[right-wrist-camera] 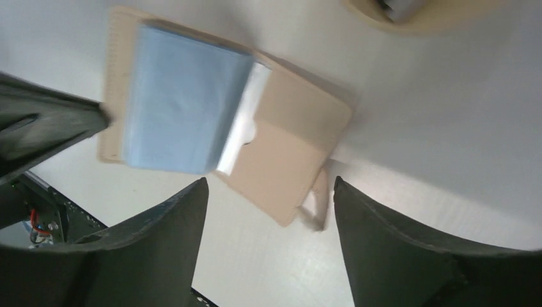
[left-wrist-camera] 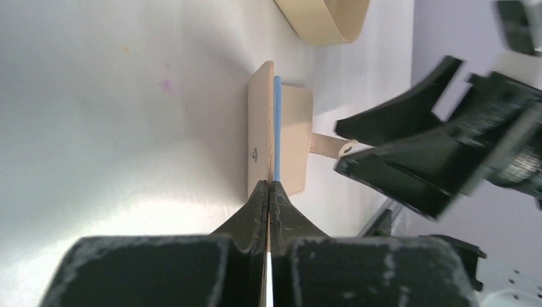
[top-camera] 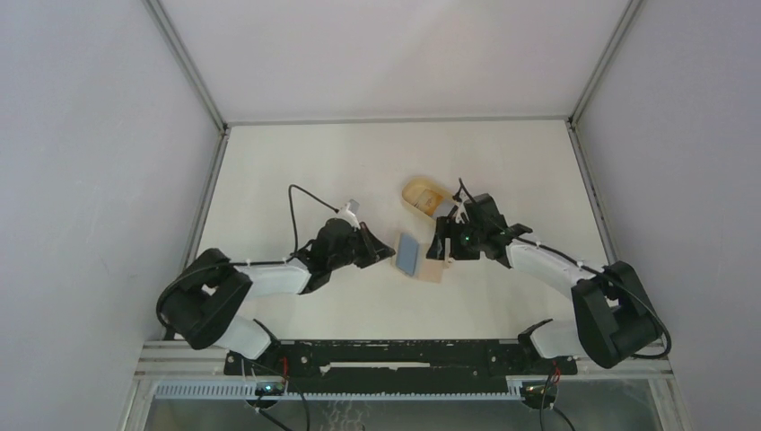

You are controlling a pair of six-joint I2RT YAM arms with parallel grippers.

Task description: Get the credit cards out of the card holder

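Top external view, centre: one card holder (top-camera: 434, 269), open on the white table (top-camera: 314, 180). One blue credit card (top-camera: 408, 256) on it, the holder's edge clamped in the left gripper (top-camera: 389, 254). Right gripper (top-camera: 446, 244) over the holder, jaws apart. One oval tan tray (top-camera: 418, 190), just above. Plain white walls (top-camera: 90, 135) around.

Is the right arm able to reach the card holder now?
Probably yes: the right gripper hangs open directly over the card holder with nothing between them. The left gripper, shut on the holder's edge, is at the opposite side.
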